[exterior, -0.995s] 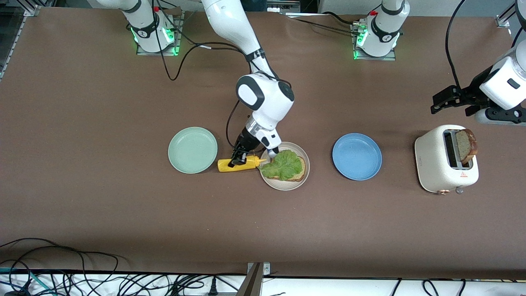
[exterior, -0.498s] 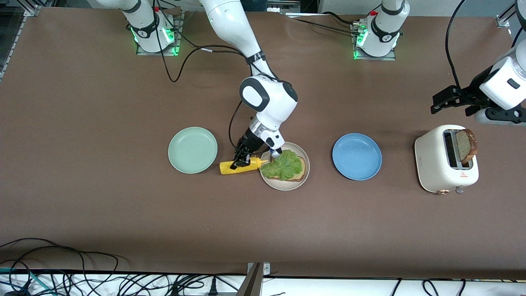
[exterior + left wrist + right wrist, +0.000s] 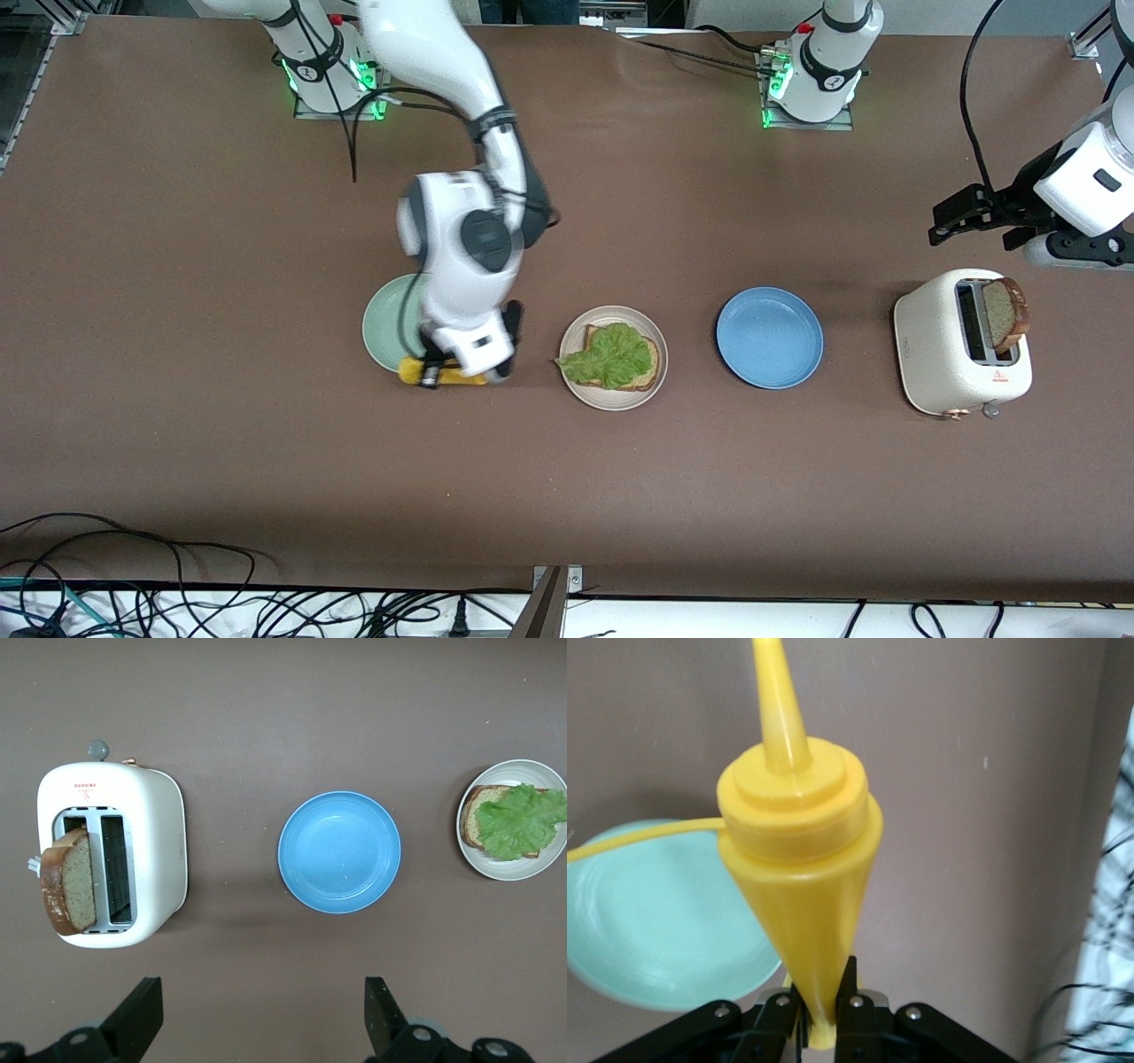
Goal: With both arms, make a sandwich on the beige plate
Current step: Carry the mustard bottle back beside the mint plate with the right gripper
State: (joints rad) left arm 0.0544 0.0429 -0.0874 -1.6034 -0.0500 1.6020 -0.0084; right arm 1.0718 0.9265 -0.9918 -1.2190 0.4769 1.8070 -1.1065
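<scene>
- One bread slice (image 3: 642, 361) on beige plate (image 3: 613, 396), lettuce leaf (image 3: 609, 354) covering most of it.
- Second slice (image 3: 1006, 315) upright in toaster (image 3: 948, 354), lower part hidden in slot.
- Right gripper (image 3: 819, 1014) clamped on yellow squeeze bottle (image 3: 799, 859), over mint green plate (image 3: 390, 323) edge; bottle mostly hidden in front view.
- Left gripper (image 3: 961, 217) spread wide, empty, waiting over table beside toaster; fingers cut off in left wrist view.

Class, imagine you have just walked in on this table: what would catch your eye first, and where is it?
The right gripper stands out, shut on a bright yellow squeeze bottle over the edge of the mint green plate. Next, the half-made sandwich, lettuce on bread, lies on the beige plate mid-table. At the left arm's end, a bread slice sticks out of the white toaster, with the open left gripper waiting above.
</scene>
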